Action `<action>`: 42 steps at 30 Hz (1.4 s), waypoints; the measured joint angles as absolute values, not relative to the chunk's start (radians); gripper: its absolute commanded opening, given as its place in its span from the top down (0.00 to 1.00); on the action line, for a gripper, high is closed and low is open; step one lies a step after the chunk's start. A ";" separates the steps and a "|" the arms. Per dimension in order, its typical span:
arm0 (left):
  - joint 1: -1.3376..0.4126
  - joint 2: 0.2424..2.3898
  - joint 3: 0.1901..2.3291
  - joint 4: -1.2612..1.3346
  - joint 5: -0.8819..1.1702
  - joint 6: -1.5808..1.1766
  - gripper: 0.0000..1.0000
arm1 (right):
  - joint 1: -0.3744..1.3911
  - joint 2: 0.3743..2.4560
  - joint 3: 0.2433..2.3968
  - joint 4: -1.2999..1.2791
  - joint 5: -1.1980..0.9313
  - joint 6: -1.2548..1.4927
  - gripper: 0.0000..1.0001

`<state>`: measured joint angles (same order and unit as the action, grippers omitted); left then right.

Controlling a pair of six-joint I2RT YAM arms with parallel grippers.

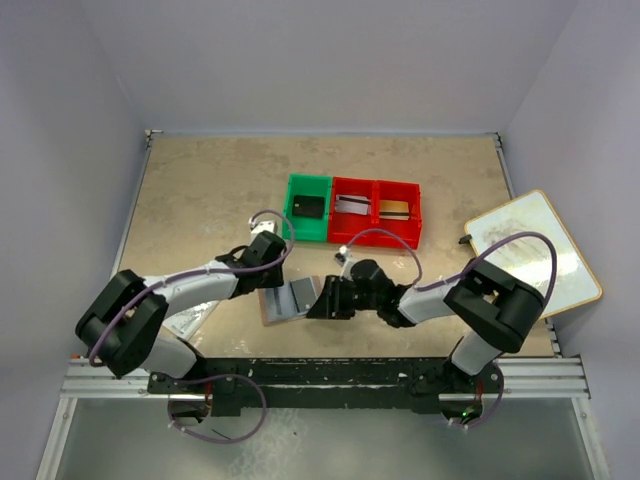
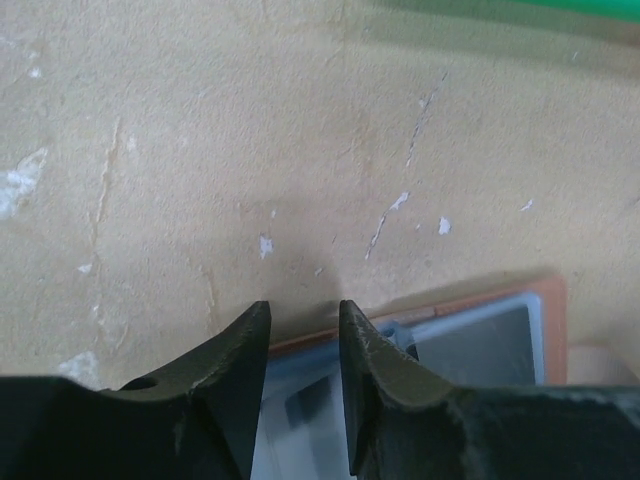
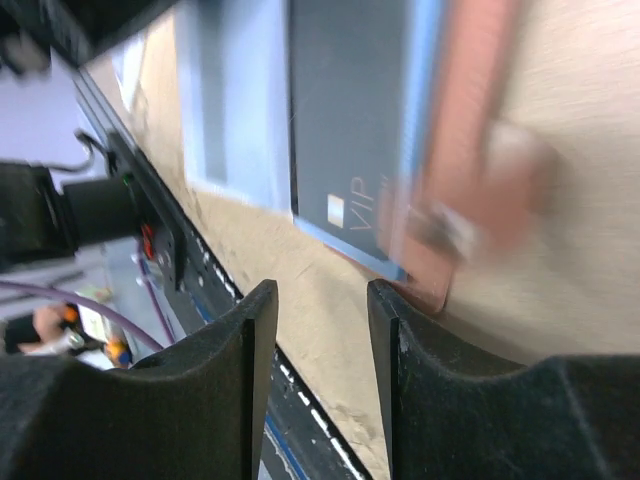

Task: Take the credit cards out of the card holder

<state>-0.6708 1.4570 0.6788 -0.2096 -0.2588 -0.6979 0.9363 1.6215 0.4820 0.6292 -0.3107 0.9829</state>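
Note:
The card holder [image 1: 285,302] lies open on the table, with a reddish-brown rim and light blue-grey lining. A dark card marked "VIP" [image 3: 350,110] sits in its pocket. My left gripper [image 1: 272,282] is low over the holder's far edge. In the left wrist view the left gripper [image 2: 303,308] has a narrow gap between its fingers, with the holder's rim [image 2: 550,320] and lining under them and nothing pinched. My right gripper [image 1: 318,303] is at the holder's right side. In the right wrist view the right gripper [image 3: 322,290] is open and empty, just short of the holder's corner [image 3: 430,270].
A green bin [image 1: 293,228] holding a black card and two red bins [image 1: 376,231] holding a silver and a gold card stand behind the holder. A white board [image 1: 530,250] lies at the right edge. A clear packet [image 1: 195,315] lies under the left arm.

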 measured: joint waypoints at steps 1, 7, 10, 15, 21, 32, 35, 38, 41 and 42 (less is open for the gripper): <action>-0.670 1.437 0.656 -0.200 -0.252 -0.703 0.71 | 0.901 1.618 0.457 0.669 -0.323 0.997 0.53; -0.693 1.302 0.524 -0.144 -0.169 -0.761 0.77 | 0.780 1.633 0.440 0.738 -0.360 1.007 0.53; -0.775 1.288 0.509 -0.134 -0.173 -0.802 0.77 | 0.763 1.651 0.492 0.688 -0.357 0.981 0.52; -0.896 1.247 0.458 -0.100 -0.219 -0.908 0.77 | 0.725 1.653 0.619 0.511 -0.304 0.867 0.53; -0.980 1.205 0.394 -0.020 -0.212 -1.059 0.73 | 0.728 1.705 0.793 0.388 -0.303 0.744 0.53; -1.010 1.053 0.431 -0.253 -0.407 -1.089 0.69 | 0.733 1.538 0.775 0.260 -0.169 0.720 0.59; -1.004 1.057 0.482 -0.257 -0.438 -1.054 0.72 | 0.751 1.485 0.698 0.374 -0.183 0.796 0.62; -0.987 1.120 0.544 -0.240 -0.435 -1.017 0.73 | 0.803 1.508 0.637 0.482 -0.205 0.877 0.65; -0.963 1.201 0.588 -0.212 -0.423 -0.971 0.76 | 0.849 1.581 0.596 0.585 -0.230 0.948 0.70; -0.954 1.219 0.589 -0.204 -0.418 -0.962 0.77 | 0.859 1.608 0.577 0.629 -0.234 0.979 0.70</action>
